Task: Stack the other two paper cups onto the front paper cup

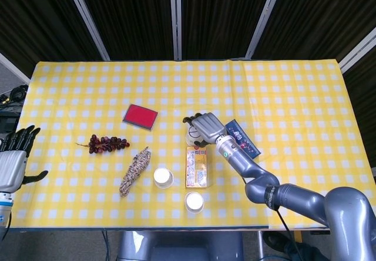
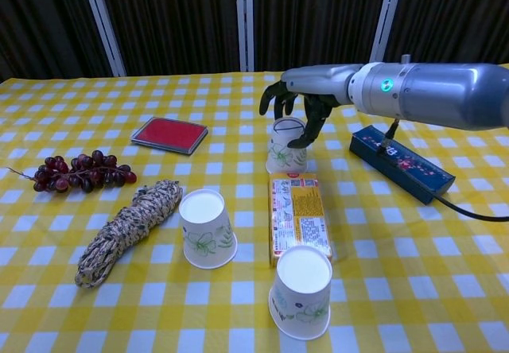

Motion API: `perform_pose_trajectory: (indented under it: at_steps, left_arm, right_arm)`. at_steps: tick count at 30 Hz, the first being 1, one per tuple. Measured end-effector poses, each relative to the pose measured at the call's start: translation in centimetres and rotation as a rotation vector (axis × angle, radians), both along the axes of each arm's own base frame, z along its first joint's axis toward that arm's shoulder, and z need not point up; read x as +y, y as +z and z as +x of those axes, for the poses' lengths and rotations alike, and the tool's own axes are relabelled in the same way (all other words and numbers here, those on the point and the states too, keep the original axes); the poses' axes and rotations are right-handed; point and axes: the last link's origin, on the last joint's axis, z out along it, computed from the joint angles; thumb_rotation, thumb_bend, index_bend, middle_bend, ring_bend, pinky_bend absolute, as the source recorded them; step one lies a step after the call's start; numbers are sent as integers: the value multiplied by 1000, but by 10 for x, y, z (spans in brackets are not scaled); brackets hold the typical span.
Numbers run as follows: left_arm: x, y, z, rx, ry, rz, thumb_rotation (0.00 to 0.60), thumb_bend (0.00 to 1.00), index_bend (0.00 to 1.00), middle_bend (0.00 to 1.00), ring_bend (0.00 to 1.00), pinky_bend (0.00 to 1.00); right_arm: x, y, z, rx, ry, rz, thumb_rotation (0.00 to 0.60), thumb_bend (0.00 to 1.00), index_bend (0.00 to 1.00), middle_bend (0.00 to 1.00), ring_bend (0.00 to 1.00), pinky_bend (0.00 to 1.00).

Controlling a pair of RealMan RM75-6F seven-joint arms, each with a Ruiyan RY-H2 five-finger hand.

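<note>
Three white paper cups with a green print stand upside down on the yellow checked cloth. The front cup is near the table's front edge, the left cup stands beside the rope, and the back cup is behind the snack packet. My right hand hovers over the back cup with curved fingers straddling its top, the thumb by its right side; no firm grip shows. My left hand hangs off the table's left edge, fingers spread and empty.
An orange snack packet lies between the back and front cups. A dark blue box sits right of the hand. Coiled rope, grapes and a red case occupy the left.
</note>
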Motion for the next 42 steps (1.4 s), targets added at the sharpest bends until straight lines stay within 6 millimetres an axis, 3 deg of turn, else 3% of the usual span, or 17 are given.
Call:
perform_pose_trajectory:
  at_steps: [10, 19, 24, 29, 35, 42]
  left_arm:
    - [-1, -1, 2, 0, -8, -5, 600, 0, 0, 0, 0, 0]
    - [-4, -2, 5, -6, -24, -17, 600, 0, 0, 0, 0, 0]
    - [-5, -2, 6, -10, -30, -20, 600, 0, 0, 0, 0, 0]
    - [-8, 4, 8, -22, -35, -1, 600, 0, 0, 0, 0, 0]
    - [-12, 6, 11, -28, -45, -4, 600, 0, 0, 0, 0, 0]
    - [-13, 7, 12, -29, -47, -2, 600, 0, 0, 0, 0, 0]
  right_arm:
    - [5, 10, 1, -46, 19, -12, 600, 277, 323, 415, 360, 503]
    - [29, 57, 10, -135, 110, -48, 600, 280, 324, 414, 360, 502]
    - [63, 99, 4, -132, 181, -44, 600, 291, 323, 411, 360, 502]
    - [108, 132, -17, -58, 250, -21, 600, 295, 324, 412, 360, 502]
    - [153, 136, -35, 0, 354, 35, 600, 331, 331, 420, 366, 502]
    - [187, 124, -40, -9, 500, 114, 600, 349, 343, 431, 377, 502]
